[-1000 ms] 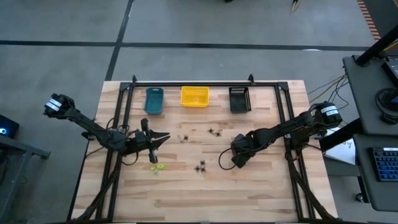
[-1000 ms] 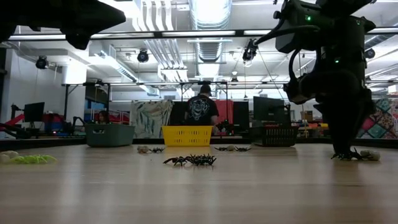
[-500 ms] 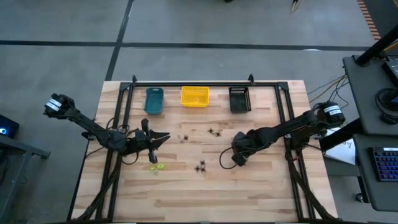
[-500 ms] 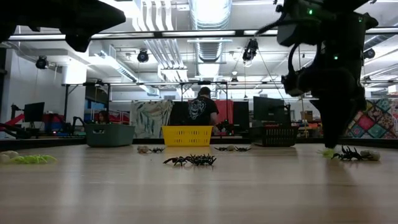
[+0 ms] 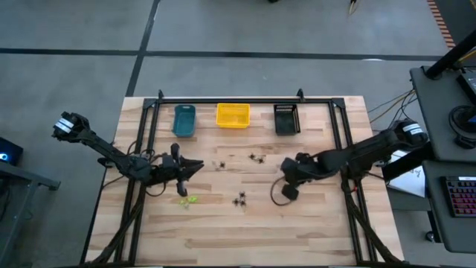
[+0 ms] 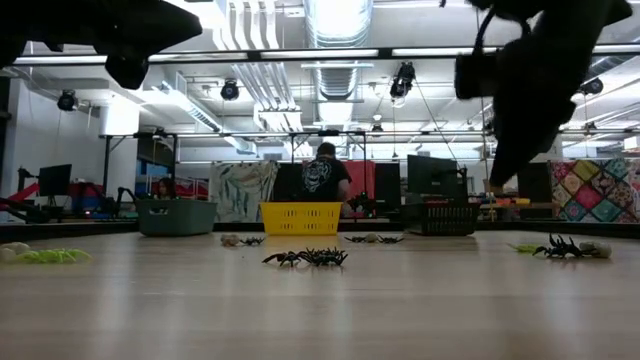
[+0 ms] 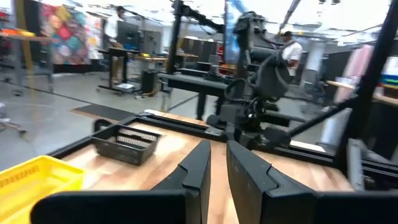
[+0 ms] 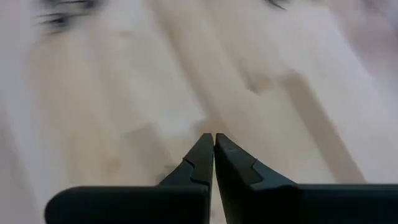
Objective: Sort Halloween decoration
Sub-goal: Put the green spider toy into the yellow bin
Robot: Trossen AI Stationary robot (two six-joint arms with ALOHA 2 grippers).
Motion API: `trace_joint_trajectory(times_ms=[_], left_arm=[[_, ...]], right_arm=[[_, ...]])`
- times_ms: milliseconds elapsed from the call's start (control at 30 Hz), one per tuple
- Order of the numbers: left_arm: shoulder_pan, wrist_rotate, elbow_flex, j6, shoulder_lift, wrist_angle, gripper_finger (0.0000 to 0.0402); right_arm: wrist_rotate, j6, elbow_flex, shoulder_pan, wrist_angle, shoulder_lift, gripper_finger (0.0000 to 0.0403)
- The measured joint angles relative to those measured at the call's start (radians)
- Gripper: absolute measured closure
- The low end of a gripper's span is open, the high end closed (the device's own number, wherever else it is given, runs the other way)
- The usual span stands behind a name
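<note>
At the left of the overhead frame we keep the left gripper (image 5: 195,165) high over the boards, waiting. Its wrist camera shows the two fingers (image 7: 196,168) close together with a narrow slot between them and nothing in it.

Just below it, left of centre, lies a yellow-green spider (image 5: 187,199), near enough that we judge it belongs to this arm's share.

Along the upper middle we have the teal bin (image 5: 184,120), the yellow bin (image 5: 233,115) and the black bin (image 5: 287,118) in a row at the table's far edge, presumably so that each kind of trinket gets its own target without crowding the work area.

In the centre the black spiders are scattered: one pair (image 5: 221,164) left of centre, another (image 5: 255,157) slightly higher, and a clump (image 5: 241,199) lower down. None of them sits in a bin yet.

Right of centre the right gripper (image 5: 288,191) hangs above the wood with its tips pressed together; its wrist camera shows the fingertips (image 8: 203,148) meeting on nothing. We judge the grasp missed, so the jaws must reopen before another try.
</note>
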Motion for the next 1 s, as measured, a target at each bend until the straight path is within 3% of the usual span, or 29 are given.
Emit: trace_joint_trajectory(times_ms=[267, 533, 800, 1000], left_arm=[[0.0, 0.054, 0.0, -0.082, 0.0, -0.001, 0.0367], [0.0, 0.055, 0.0, -0.101, 0.0, 0.024, 0.0367], [0.0, 0.052, 0.0, -0.068, 0.0, 0.081, 0.0367], [0.0, 0.051, 0.0, -0.066, 0.0, 0.085, 0.0367]], right_arm=[[0.122, -0.211, -0.241, 0.137, 0.408, -0.096, 0.0394], [0.176, -0.252, -0.447, 0.177, 0.586, -0.174, 0.0394], [0.18, -0.264, -0.49, 0.177, 0.587, -0.197, 0.0391], [0.196, -0.259, -0.47, 0.177, 0.589, -0.146, 0.035]])
